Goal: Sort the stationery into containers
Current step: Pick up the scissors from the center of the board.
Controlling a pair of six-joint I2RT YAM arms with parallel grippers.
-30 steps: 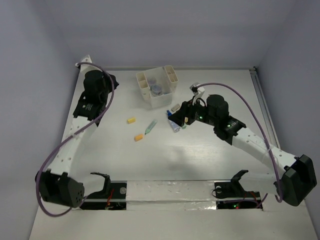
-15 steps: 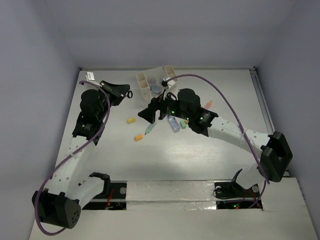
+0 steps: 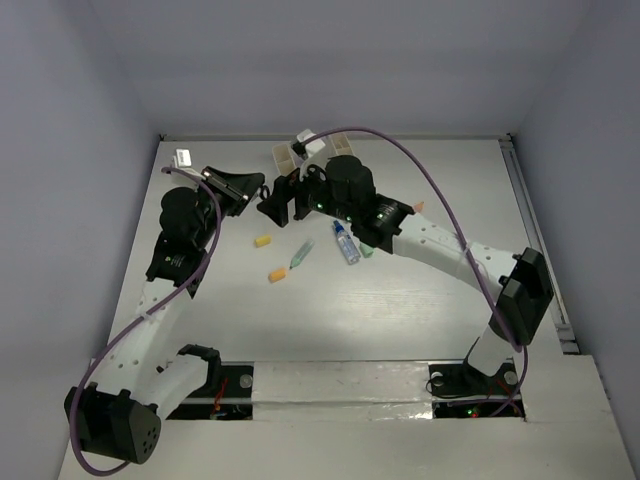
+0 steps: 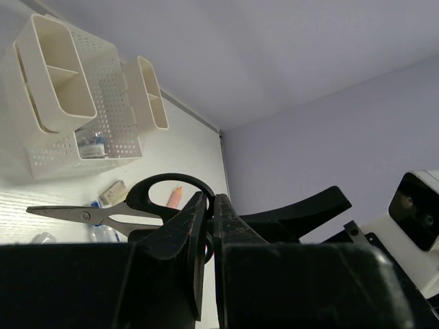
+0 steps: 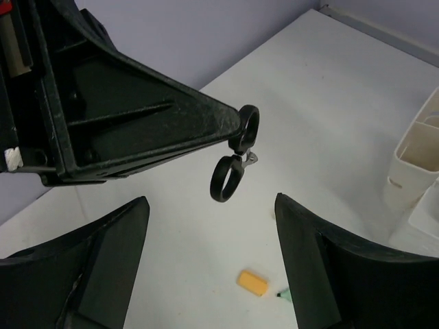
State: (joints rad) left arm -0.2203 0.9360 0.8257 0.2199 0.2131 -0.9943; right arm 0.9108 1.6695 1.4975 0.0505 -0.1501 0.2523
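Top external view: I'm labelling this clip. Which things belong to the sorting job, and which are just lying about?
Job: organizer, scissors in left gripper, yellow eraser, orange eraser, green marker, blue-capped bottle.
Not the job: tape strip, white tag by the left arm.

A white table (image 3: pixel 400 320) with a faint wood grain is seen, enclosed by pale lavender walls (image 3: pixel 60 150) at the left, far and right sides. A metal rail (image 3: pixel 537 240) is laid along the table's right edge, and a glossy strip (image 3: pixel 340 385) is stretched across its near edge, wrinkled and reflecting light.
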